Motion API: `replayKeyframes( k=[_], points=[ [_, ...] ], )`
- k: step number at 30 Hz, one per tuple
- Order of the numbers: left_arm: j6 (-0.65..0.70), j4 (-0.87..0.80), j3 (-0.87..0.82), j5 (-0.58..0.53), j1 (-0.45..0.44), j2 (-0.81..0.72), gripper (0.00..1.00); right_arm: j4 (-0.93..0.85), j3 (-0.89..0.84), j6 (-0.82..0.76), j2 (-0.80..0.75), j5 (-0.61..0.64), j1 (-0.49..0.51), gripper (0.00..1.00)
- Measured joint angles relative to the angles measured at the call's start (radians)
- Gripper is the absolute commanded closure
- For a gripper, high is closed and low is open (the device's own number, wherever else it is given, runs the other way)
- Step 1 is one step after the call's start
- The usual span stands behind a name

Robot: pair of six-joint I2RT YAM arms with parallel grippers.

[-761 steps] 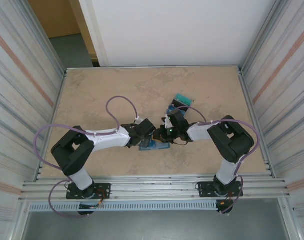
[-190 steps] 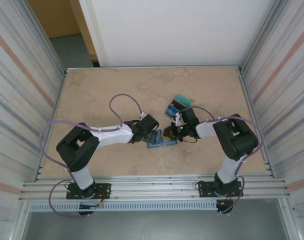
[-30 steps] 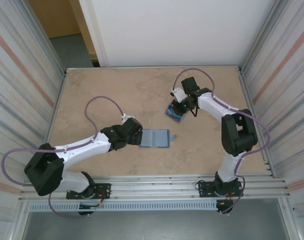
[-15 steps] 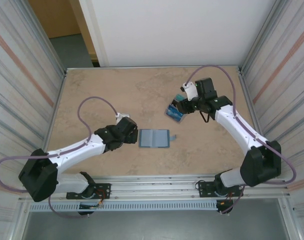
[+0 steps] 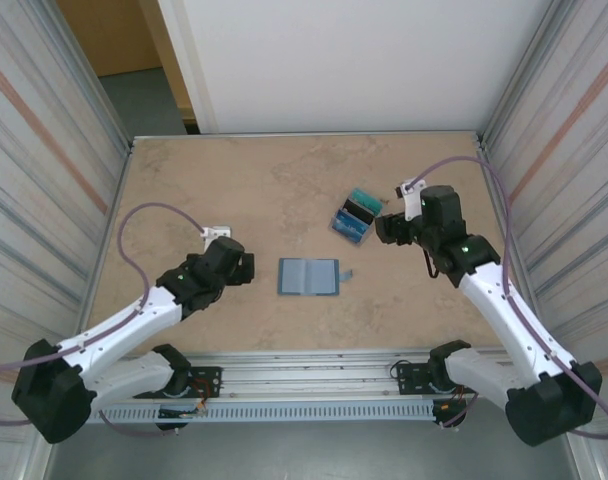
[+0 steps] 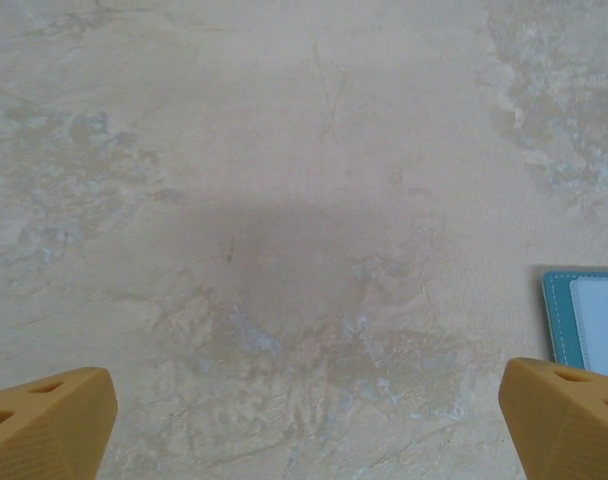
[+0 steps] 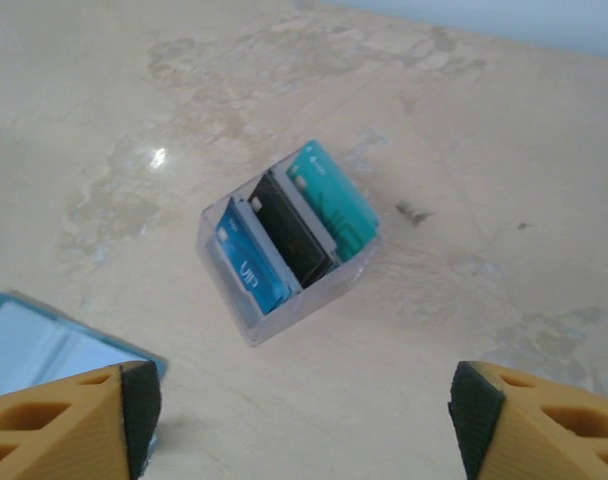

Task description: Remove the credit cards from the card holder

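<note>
Top external view, largest first.

Table [image 5: 234,180]: marbled beige, with two small things mid-right.

Left arm: drawn back toward its base since a second ago, no longer up against the left edge of the card holder [image 5: 308,276]. Left gripper [image 5: 242,268] now well apart from it, spread wide and empty. Tan fingertips [image 6: 49,420] at the bottom corners of the left wrist view, over bare tabletop, with a sliver of the holder's teal border at the right edge.

Right arm: likewise swung back and to the right, off the clear card stand [image 7: 274,318] where it hovered a second ago. Right gripper [image 5: 384,228] now just beside that stand. Jaws gone from narrow to wide, with nothing between them in the right wrist view.

Card holder: flat and unfolded near table centre, pale lining up, closure tab [image 5: 347,274] poking out to the right. No card seen in it. Unmoved over the last second.

Card stand: beyond and to the right of the holder, near but apart.

Credit cards [image 7: 296,235]: three, upright on edge in the stand's slots. Blue nearest the holder, black in the middle, teal farthest.

Judged from this: last card let go into the stand, extraction apparently finished, both arms retreating. Worth only a check of the pockets for a hidden card.
</note>
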Motion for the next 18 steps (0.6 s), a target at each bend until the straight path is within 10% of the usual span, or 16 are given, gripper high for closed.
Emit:
replayKeyframes(
  k=[2,18],
  points=[
    [0.005,0.0,-0.018,-0.002,0.015,-0.037,0.01,0.005,-0.029,0.024,-0.049,0.032,0.0,0.0],
    [0.121,0.033,-0.109,-0.048,0.165,-0.287,0.01,0.047,-0.187,0.19,-0.29,0.317,-0.037,0.01]
  ],
)
